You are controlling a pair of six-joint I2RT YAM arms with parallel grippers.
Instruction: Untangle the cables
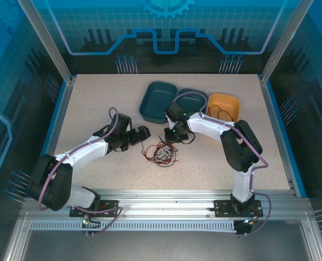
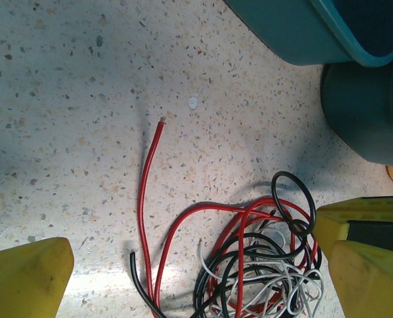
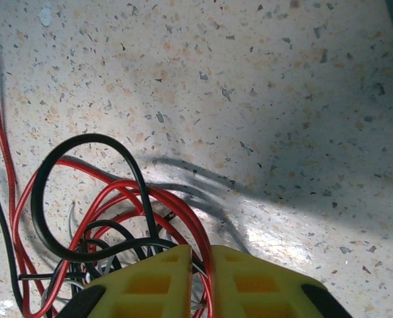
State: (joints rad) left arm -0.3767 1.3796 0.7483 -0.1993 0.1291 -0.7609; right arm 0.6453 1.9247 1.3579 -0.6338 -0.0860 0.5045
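Observation:
The cables [image 1: 162,153] lie in one tangled heap of red, black and white wire at the middle of the table. My left gripper [image 1: 141,135] hangs just left of the heap and is open. In the left wrist view, the left gripper [image 2: 189,248] has its yellow fingers [image 2: 25,278] wide apart, the heap between them, and nothing held. A red cable [image 2: 146,192] end trails away from the heap; a black cable [image 2: 295,192] loops at its top, over white cable [image 2: 285,281] strands. My right gripper [image 3: 209,258] is shut on a strand of the red cable [image 3: 176,205], beside a black cable [image 3: 44,192] loop.
Three trays stand behind the heap: a tilted dark teal tray [image 1: 158,101], a second teal tray [image 1: 192,100] and an orange tray [image 1: 224,106]. The teal trays' walls [image 2: 295,33] rise close to the left gripper. Blue walls ring the table.

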